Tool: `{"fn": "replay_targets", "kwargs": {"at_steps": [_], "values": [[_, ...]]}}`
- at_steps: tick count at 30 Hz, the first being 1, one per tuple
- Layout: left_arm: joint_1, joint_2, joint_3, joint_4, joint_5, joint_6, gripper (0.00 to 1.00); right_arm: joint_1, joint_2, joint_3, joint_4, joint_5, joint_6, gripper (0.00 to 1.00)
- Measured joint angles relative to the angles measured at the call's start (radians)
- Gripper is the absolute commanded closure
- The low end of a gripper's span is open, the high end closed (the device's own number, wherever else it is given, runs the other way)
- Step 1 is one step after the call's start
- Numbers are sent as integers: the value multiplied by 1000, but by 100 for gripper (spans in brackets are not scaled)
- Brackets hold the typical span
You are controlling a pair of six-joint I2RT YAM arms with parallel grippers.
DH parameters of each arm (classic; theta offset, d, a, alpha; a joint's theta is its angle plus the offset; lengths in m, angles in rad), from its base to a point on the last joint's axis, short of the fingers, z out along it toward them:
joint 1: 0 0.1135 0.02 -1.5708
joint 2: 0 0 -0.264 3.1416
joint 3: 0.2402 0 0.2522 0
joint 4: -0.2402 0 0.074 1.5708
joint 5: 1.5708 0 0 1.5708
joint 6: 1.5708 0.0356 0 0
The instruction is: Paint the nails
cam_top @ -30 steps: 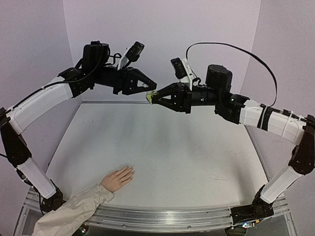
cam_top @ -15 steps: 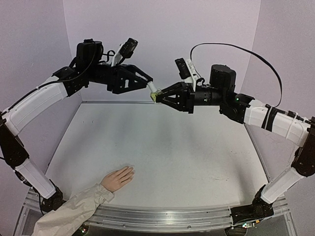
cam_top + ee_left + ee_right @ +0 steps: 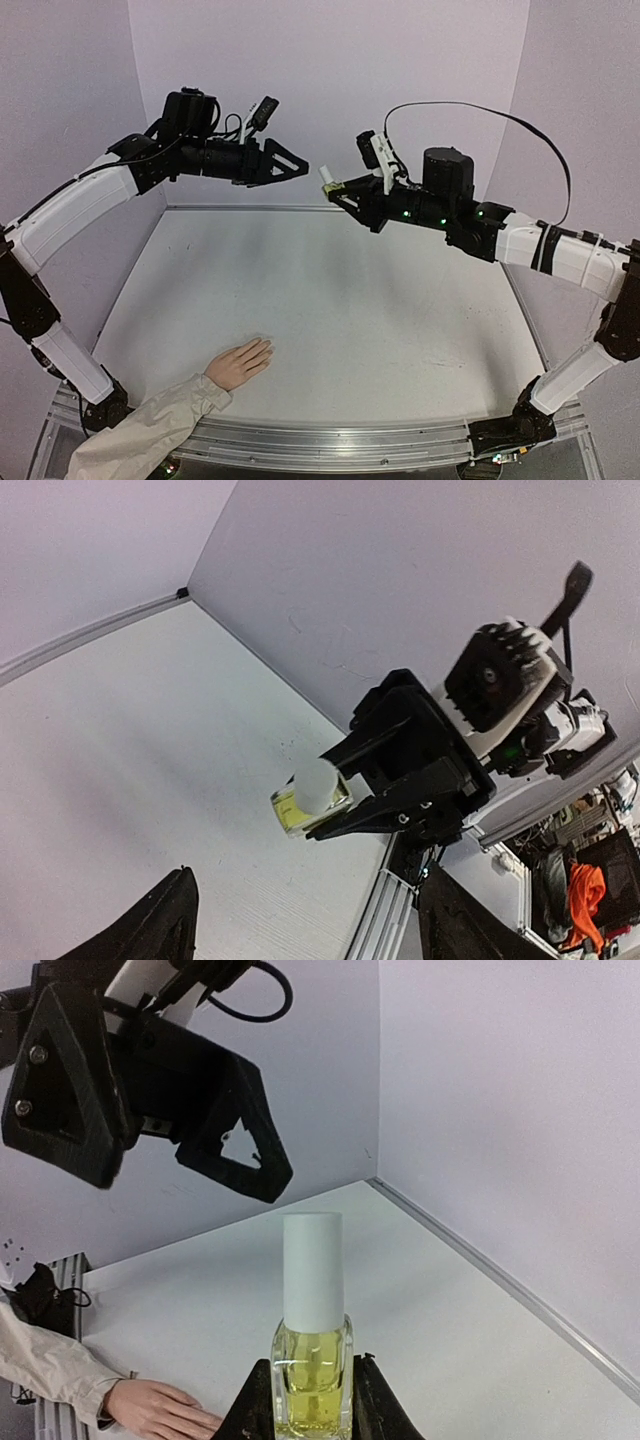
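A pale peach hand [image 3: 238, 362] with a beige sleeve [image 3: 150, 428] lies palm down at the table's near left; its nails [image 3: 263, 349] are too small to make out. High over the far side, my right gripper [image 3: 342, 191] is shut on a small yellow-green bottle [image 3: 329, 183] with a white cap [image 3: 312, 1270] on it. In the right wrist view the bottle [image 3: 311, 1365] stands upright between the two fingers. My left gripper [image 3: 300, 170] is open, a short way left of the cap and not touching it. The left wrist view looks at the bottle [image 3: 312, 798] end on.
The white table [image 3: 330, 300] is bounded by lilac walls at the back and sides. An aluminium rail [image 3: 340, 440] runs along the near edge by both arm bases. A black cable [image 3: 470, 105] loops above the right arm.
My left gripper, shut at the bottle's cap a second ago, has opened and drawn back to the left. The right gripper has shifted slightly right with the bottle and turned.
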Motion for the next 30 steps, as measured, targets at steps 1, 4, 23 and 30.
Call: {"fn": "replay_targets", "kwargs": {"at_steps": [1,4,23,30], "values": [[-1,3,0,-7,-13,-9,24,4,0,0,0,26,-6,100],[-17,26,17,-19,-51,-35,23,23,0,0,2,82,-26,100],[-112,124,101,-22,-186,-54,93,96,11,0,-5,217,-121,100],[-108,124,103,-37,-162,-1,100,71,11,0,-11,128,-104,100]]}}
